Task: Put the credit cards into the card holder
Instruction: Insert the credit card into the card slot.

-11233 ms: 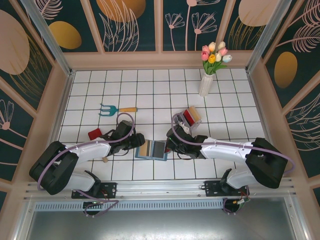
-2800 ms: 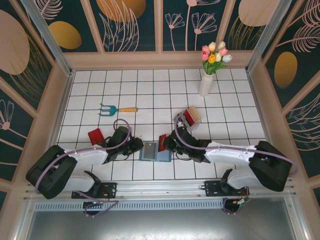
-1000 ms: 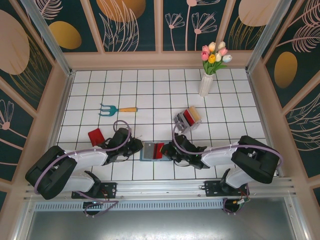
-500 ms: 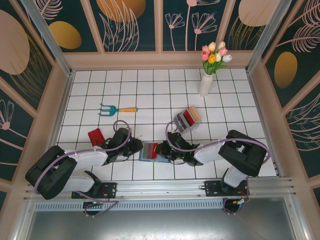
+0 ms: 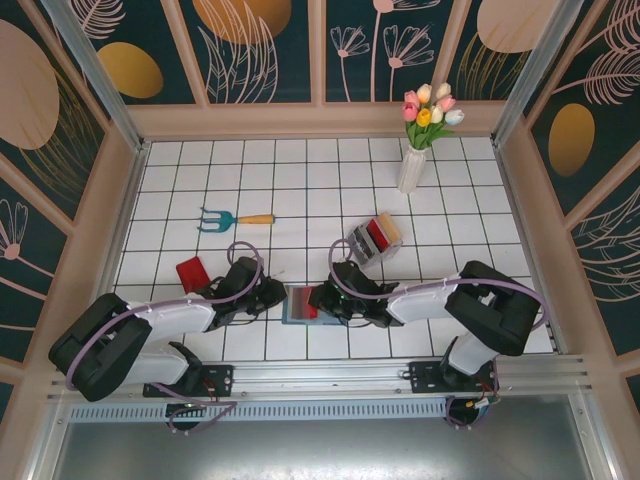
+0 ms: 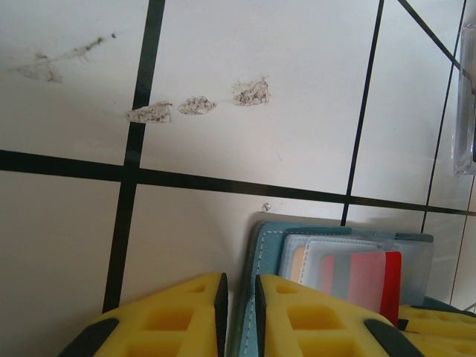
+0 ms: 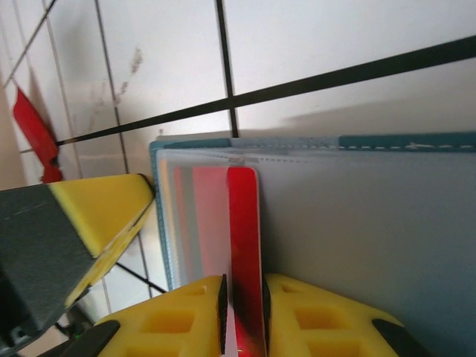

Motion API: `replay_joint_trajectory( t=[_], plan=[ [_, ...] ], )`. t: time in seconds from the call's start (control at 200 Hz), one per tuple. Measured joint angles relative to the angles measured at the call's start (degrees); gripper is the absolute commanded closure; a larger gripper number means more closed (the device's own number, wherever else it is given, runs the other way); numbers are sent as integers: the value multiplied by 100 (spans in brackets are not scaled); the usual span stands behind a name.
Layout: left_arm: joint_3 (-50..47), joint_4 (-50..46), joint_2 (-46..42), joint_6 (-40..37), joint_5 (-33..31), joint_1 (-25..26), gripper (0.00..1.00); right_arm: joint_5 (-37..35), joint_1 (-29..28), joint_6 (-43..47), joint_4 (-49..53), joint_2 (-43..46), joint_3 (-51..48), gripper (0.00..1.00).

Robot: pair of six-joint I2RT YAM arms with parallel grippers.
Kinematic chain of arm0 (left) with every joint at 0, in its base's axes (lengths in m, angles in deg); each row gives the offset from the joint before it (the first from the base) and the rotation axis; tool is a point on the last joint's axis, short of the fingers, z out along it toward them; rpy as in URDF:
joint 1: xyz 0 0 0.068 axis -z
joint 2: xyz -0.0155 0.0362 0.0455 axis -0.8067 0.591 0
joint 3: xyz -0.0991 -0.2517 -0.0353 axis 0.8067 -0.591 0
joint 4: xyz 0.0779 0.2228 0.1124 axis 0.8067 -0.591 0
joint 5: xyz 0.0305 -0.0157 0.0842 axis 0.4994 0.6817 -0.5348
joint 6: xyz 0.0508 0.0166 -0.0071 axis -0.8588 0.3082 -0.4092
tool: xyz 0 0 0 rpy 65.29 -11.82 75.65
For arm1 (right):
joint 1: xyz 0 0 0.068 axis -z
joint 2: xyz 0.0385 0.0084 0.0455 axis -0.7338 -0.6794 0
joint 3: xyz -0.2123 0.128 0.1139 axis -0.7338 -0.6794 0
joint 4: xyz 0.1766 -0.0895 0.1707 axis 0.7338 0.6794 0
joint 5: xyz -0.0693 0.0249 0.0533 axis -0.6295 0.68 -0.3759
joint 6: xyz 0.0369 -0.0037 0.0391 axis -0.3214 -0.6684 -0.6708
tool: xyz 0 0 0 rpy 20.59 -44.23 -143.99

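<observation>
The teal card holder (image 5: 298,318) lies open on the white tiles between my two grippers. My left gripper (image 6: 238,301) is shut on the card holder's (image 6: 271,245) left edge, low to the table (image 5: 276,297). A red credit card (image 7: 244,223) is pushed most of the way into a clear inner slot of the card holder (image 7: 372,245). My right gripper (image 7: 243,297) straddles the card's outer strip with its pads slightly parted, not clamped flat on it. Another red credit card (image 5: 190,271) lies on the tiles behind the left arm.
A clear slotted rack (image 5: 375,238) with red and tan cards stands behind the right arm. Farther back are a white vase of tulips (image 5: 412,165) and a teal garden fork (image 5: 235,218). Wooden walls enclose the tiled floor.
My right gripper moved left and slid the red card deeper into the holder's slot, then its jaws loosened. The left gripper shifted a little toward the front and closed on the holder's edge.
</observation>
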Motion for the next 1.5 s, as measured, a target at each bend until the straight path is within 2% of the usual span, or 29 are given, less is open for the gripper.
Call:
replay_joint_trajectory(
  t=[0.195, 0.275, 0.515, 0.615, 0.786, 0.931, 1.031, 1.171, 1.356, 1.501],
  plan=[
    [0, 0, 2, 0, 7, -2, 79, 35, 0, 140, 164, -28, 144, 88],
    [0, 0, 2, 0, 15, -2, 79, 116, 0, 164, 122, -129, 245, 83],
    [0, 0, 4, 0, 4, -2, 79, 170, 4, 247, 411, -304, 474, 78],
    [0, 0, 4, 0, 0, -2, 79, 101, 4, 332, 619, -166, 492, 69],
    [0, -2, 4, -2, 0, -2, 79, -72, 4, 428, 1021, 103, 494, 67],
    [0, 0, 4, -2, 2, -2, 79, -127, 4, 463, 1117, 105, 494, 72],
    [0, 0, 4, -2, 9, -2, 79, -120, 4, 483, 1117, 57, 514, 82],
    [0, 2, 7, -2, 17, -2, 79, 4, 4, 485, 1045, -195, 645, 83],
    [0, 2, 7, -2, 17, -2, 79, 136, 4, 507, 1019, -380, 782, 92],
    [0, 2, 7, -2, 17, -2, 79, 192, 4, 507, 979, -380, 782, 90]
  ],
)
